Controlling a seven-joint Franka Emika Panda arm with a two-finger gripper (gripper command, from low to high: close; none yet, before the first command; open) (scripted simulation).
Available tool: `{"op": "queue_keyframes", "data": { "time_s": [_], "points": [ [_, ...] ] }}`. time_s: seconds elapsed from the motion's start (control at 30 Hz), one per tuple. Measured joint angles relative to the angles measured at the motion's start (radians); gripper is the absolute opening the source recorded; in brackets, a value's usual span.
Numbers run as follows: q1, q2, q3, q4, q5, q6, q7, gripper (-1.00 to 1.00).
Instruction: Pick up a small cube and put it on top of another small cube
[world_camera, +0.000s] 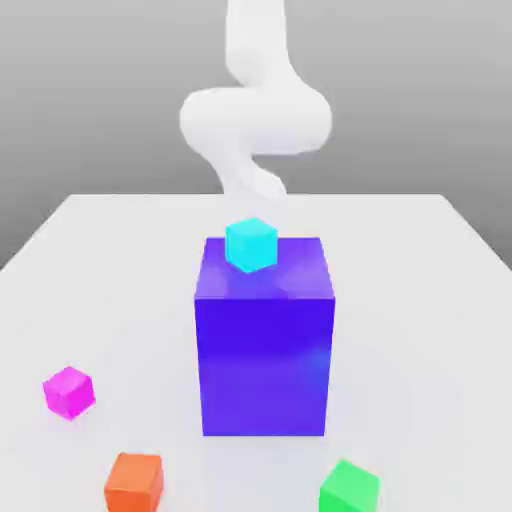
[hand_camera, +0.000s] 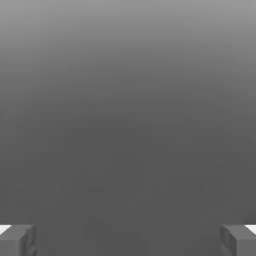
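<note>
While the pale, smooth counter spreads beneath everything, the white robot arm rises over its far part in the exterior view, behind the block, bent into rounded segments.

Next in size is the tall, glossy deep-blue block, upright near the middle of the counter. Its flat top carries a small, bright cyan cube, which sits toward the back and slightly to the exterior view's left of centre.

Around the block, on the counter, are three more small cubes. The glossy magenta-pink cube lies on the exterior view's left, well apart from the block and turned so that an edge faces forward. Nearer the front is the matte-looking orange cube — between the magenta-pink one and the block from side to side — and the bright green cube stands at the front, to the exterior view's right of the block's middle.

In the hand view, the grey fingers are spread wide — plain grey background fills the space between them.
</note>
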Motion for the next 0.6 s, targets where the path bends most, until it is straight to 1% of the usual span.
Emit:
{"op": "queue_keyframes", "data": {
  "time_s": [0.33, 0.53, 0.6],
  "points": [
    [-0.098, 0.365, -0.169, -0.144, 0.009, 0.198, -0.062, 0.00],
    [-0.157, 0.583, -0.269, -0.229, 0.052, 0.314, -0.126, 0.00],
    [-0.199, 0.658, -0.294, -0.257, 0.077, 0.353, -0.155, 0.00]
  ]
}}
